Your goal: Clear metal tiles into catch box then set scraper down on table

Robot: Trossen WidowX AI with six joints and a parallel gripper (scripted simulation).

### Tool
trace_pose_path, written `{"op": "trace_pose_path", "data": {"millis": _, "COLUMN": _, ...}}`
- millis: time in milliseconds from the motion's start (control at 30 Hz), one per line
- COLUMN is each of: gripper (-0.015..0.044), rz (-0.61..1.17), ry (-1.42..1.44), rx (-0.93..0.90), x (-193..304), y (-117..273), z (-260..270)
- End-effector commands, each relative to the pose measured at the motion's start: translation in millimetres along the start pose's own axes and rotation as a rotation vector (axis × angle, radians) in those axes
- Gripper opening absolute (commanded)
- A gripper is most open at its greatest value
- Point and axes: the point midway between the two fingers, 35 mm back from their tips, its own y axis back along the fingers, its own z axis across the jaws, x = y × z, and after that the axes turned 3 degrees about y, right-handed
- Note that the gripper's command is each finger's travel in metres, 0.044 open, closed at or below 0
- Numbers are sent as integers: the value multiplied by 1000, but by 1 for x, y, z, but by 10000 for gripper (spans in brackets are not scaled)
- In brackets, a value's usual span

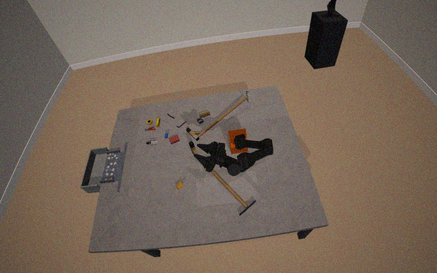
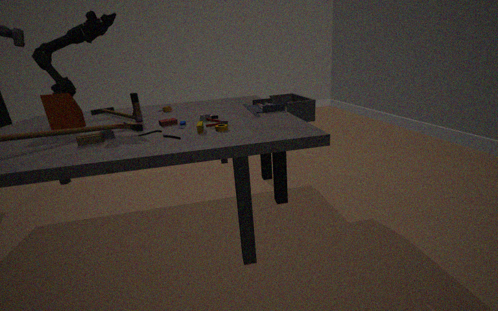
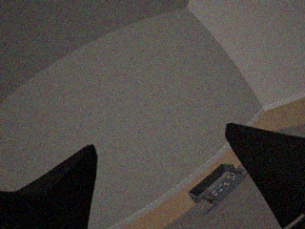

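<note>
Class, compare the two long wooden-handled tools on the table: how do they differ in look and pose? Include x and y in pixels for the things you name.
The scraper (image 1: 229,188) (image 2: 120,113) ends in a wide, flat dark blade; the rake (image 1: 222,117) (image 2: 54,132) ends in small prongs.
The scraper's black-tipped grip stands upright; the rake's lies low.
Both have long wooden shafts.

Grey tabletop (image 1: 154,218) (image 2: 294,128): red block (image 1: 174,139) (image 2: 168,122), yellow tape roll (image 1: 149,121) (image 2: 221,127), two long-handled tools (image 1: 229,187) (image 2: 122,113).

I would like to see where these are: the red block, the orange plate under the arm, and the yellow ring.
Red rectangular block (image 1: 174,139) (image 2: 168,122): top and exterior views, its middle.
Orange plate (image 1: 232,149) (image 2: 63,111): same views, bare surface.
</note>
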Motion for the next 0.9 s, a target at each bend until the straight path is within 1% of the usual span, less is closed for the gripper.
{"op": "trace_pose_path", "data": {"millis": 0, "gripper": 440, "rz": -49, "ry": -28, "rx": 24, "x": -4, "y": -12, "z": -4}}
{"op": "trace_pose_path", "data": {"millis": 867, "gripper": 440, "rz": -454, "ry": -258, "rx": 110, "x": -68, "y": -81, "z": -46}}
